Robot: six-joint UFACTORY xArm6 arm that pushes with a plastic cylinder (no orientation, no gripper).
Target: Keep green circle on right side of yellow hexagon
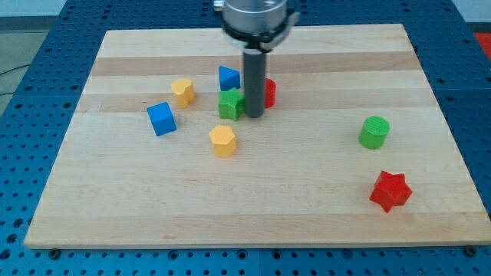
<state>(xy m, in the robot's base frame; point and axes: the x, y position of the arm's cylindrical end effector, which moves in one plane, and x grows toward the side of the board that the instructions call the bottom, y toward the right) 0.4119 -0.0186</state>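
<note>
- Pale wooden board [253,207] lying on a blue perforated bench [23,115], filling most of the view.
- No pincer on this arm: just a straight dark rod, so nothing to spread or clamp.
- My tip [255,116] down on the board in its upper middle part, touching the right side of a green star-like block [231,104].
- Red block [268,93] just behind the rod toward the view's right, mostly hidden, shape not clear.
- Blue triangular block [228,77] just above the green star-like block, nearer the top edge.
- Green circle [374,132] well apart from the tip, near the board's right edge, about halfway down.
- Yellow hexagon [222,141] left of centre, below the green star-like block, far to the left of the green circle.
- Second yellow block [182,92] toward the upper left, shape hard to make out.
- Blue cube [161,118] left of the yellow hexagon, closer to the left edge.
- Red star [390,191] toward the bottom right corner, below the green circle.
- No containers anywhere on the board; every block resting directly on the wood.
</note>
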